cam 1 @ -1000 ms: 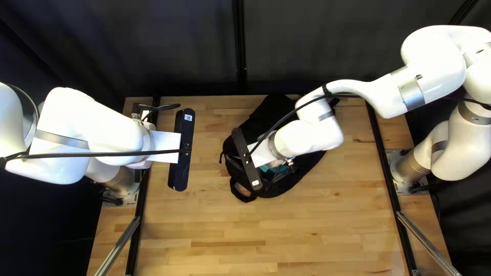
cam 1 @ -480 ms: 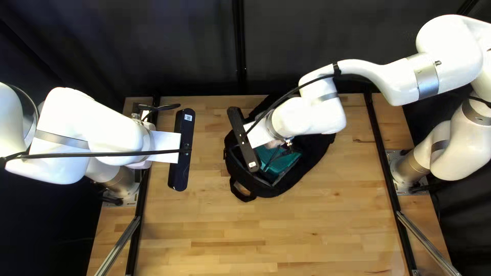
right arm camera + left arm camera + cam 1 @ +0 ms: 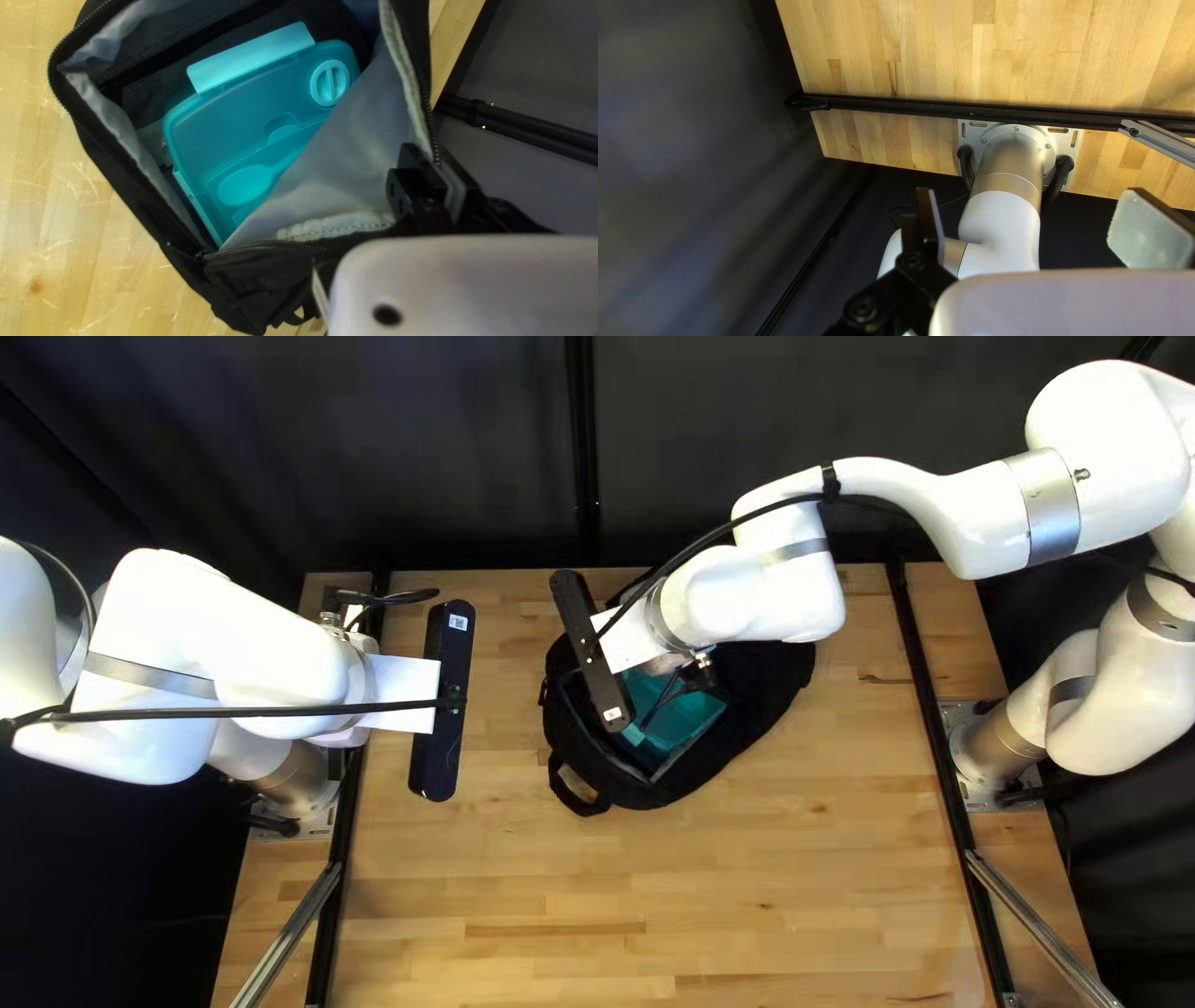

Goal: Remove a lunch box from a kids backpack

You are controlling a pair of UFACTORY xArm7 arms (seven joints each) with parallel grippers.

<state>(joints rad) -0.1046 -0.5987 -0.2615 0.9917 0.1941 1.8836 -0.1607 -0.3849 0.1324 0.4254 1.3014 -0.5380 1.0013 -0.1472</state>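
Evidently, my right end effector [image 3: 436, 167] pinches the backpack [image 3: 243, 292] by its zippered edge [image 3: 423, 99] to expose the lunch box [image 3: 224, 140] inside; my left end effector [image 3: 1036, 211], spread, holds nothing.

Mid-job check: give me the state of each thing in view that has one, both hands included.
Backpack: unzipped, mouth open, on the table.
Lunch box: lid on, inside the backpack.
Spoon: stowed in the lunch box.
Left hand: open, empty.
Right hand: shut on the backpack's rim.
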